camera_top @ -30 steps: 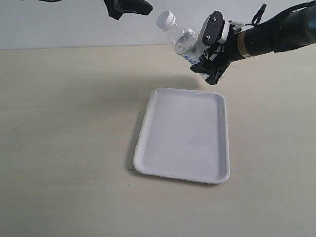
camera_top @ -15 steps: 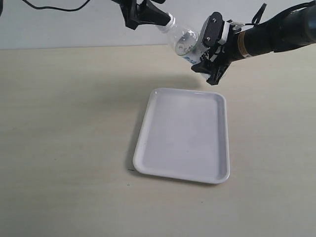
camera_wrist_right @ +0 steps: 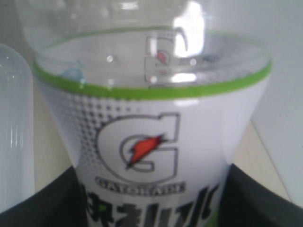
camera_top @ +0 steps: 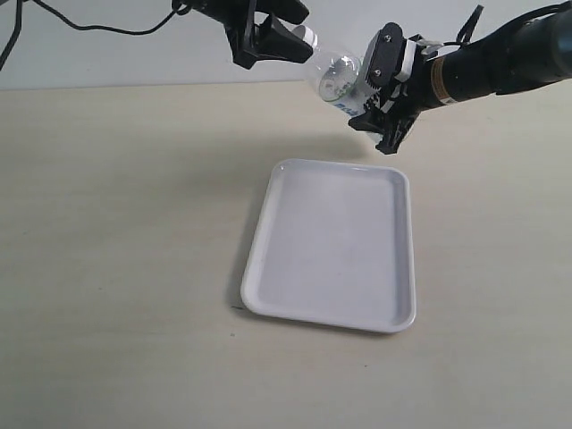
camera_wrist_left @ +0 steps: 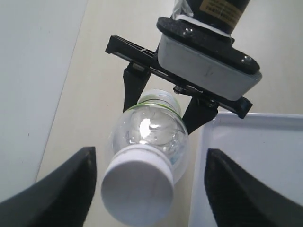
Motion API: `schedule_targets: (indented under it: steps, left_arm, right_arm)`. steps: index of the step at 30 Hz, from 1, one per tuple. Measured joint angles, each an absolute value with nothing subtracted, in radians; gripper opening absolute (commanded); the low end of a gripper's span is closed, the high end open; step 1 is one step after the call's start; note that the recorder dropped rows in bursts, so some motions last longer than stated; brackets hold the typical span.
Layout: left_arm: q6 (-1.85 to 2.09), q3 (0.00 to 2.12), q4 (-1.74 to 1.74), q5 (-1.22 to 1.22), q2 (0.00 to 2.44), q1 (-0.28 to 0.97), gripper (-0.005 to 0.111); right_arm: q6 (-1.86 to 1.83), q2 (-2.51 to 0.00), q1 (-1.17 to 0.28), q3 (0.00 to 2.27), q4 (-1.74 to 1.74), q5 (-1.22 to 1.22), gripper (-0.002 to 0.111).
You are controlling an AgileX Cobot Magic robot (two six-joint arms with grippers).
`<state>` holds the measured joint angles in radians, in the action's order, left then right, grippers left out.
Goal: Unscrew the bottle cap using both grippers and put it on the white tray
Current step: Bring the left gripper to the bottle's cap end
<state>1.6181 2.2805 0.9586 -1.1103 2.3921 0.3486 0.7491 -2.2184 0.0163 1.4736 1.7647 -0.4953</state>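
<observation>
Here the right hand [camera_top: 374, 121] clamps the bottle [camera_top: 335, 76] (tilted), left hand [camera_top: 284, 36] spread around the bottle cap [camera_wrist_left: 137, 189].

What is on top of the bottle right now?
The bottle cap sits on the bottle, flanked by the open left gripper, untouched. The cap covers the neck threads; whether it is loosened cannot be seen.

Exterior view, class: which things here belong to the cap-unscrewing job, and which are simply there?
Part of the job:
- bottle cap, on the bottle
- bottle, held in the air
- left gripper, open around the cap
- right gripper, gripping the bottle
- white tray

Simply there:
- table
- cable
</observation>
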Motion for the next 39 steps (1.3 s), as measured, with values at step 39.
schedule_targets:
  steps: [39]
  left_arm:
    - [1.600, 2.248, 0.941, -1.031, 2.406, 0.349, 0.063]
  right_arm:
    - [0.749, -2.218, 0.016, 1.474, 1.765, -0.495, 0.000]
